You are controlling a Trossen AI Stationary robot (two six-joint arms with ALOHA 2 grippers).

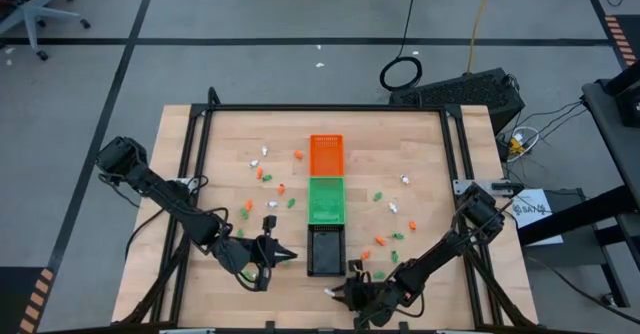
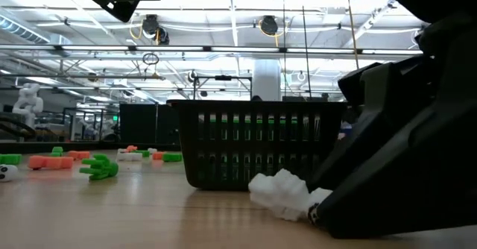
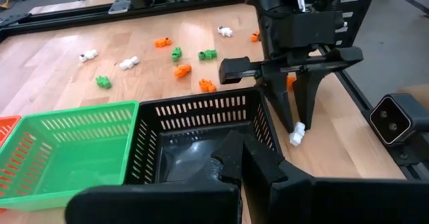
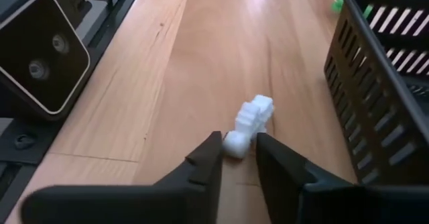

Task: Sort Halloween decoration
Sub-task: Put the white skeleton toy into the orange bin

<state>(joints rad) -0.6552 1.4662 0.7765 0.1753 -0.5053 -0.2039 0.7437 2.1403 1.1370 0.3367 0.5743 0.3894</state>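
I've got the right gripper (image 4: 236,158) low on the table (image 4: 134,96), just beside the black tray's (image 4: 382,83) near end, its jaws narrow around the rounded end of a white trinket (image 4: 251,120) that lies flat on the wood. I can't tell if the fingers actually touch it. From table height the white piece sits just in front of the black tray, against the gripper's dark body. My left gripper (image 1: 283,255) is closed and empty, hovering by the black tray's other side. The remaining decorations (image 1: 268,174) lie scattered, orange, green and white, on both sides of the orange tray (image 1: 326,155), green tray (image 1: 326,200) and black tray, set end to end.
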